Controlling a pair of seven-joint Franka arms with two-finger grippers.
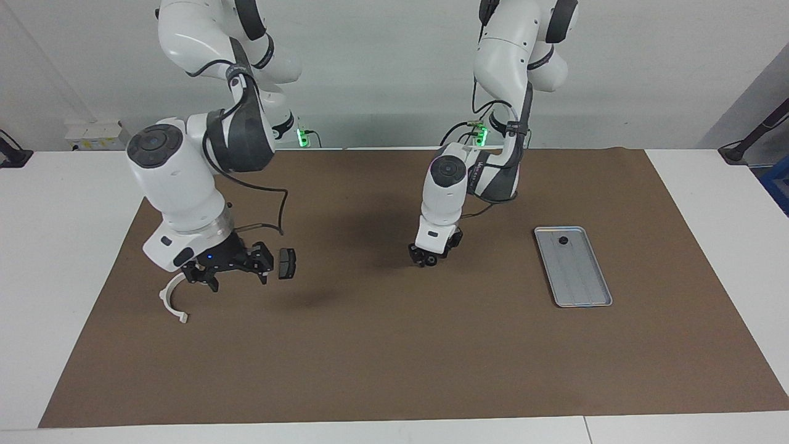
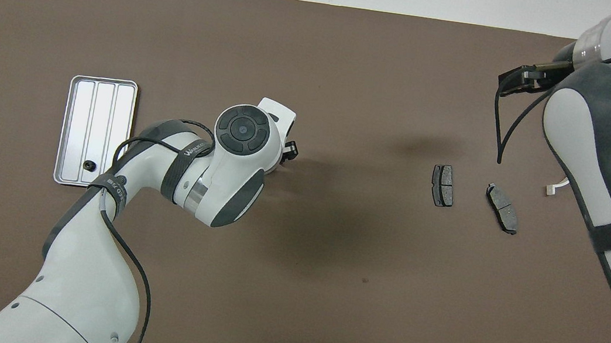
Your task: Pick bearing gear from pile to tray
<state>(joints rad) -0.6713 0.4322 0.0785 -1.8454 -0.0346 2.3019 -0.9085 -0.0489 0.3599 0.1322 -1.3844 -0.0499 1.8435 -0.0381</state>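
Right pincer (image 1: pixel 237 279), jaws apart, hangs near the bracket (image 1: pixel 172 303) at nine o'clock; left pincer (image 1: pixel 426 259): cannot tell; strap (image 2: pixel 194 148) lettering begins "WAN".

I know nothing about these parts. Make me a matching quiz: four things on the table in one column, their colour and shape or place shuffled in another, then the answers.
Column one:
1. tray
2. round piece
3. half-ring bracket
4. brake pads

Column two:
A. white, curved
B. dark grey, lying side by side
C. silver-grey, rectangular
D. black, inside the tray

Pairs: 1-C, 2-D, 3-A, 4-B.
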